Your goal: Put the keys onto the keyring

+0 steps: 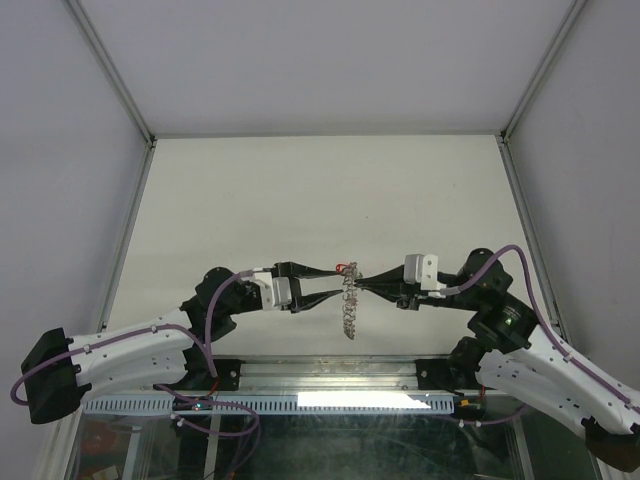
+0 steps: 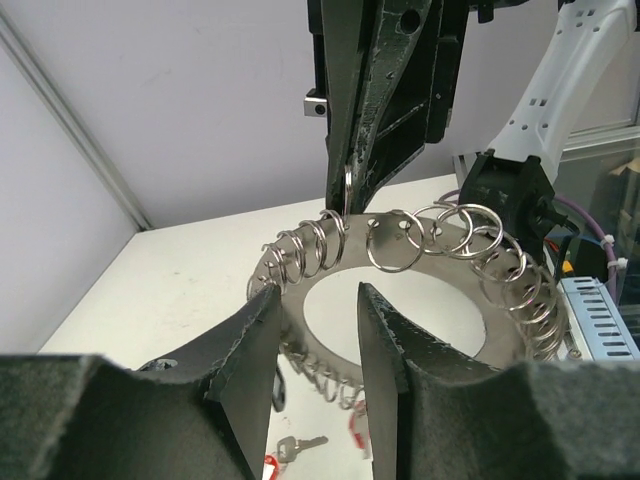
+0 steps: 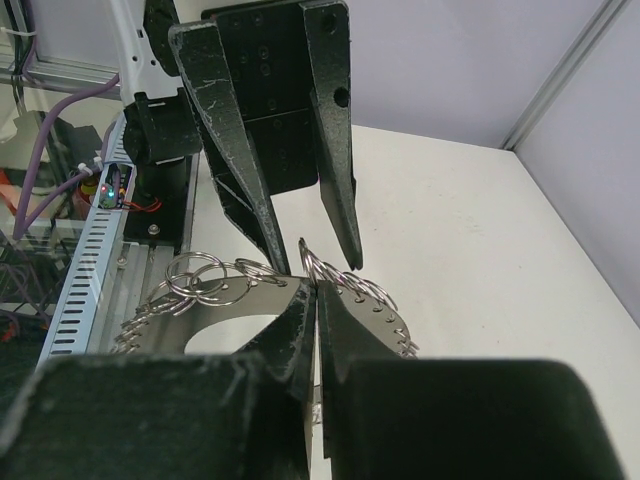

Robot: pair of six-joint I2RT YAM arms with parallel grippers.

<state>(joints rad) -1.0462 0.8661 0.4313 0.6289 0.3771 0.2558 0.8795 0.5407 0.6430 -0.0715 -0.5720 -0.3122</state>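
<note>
Right gripper pinches the keyring. Left gripper hangs beside it, half open and empty. Next it should close on the keyring.

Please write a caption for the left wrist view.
Right fingers clamp the keyring; left fingers open at its near edge.

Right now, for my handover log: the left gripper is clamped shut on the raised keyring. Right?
No: the right gripper is the one clamped shut on the raised keyring, as the right wrist view shows; the left gripper stands open.
</note>
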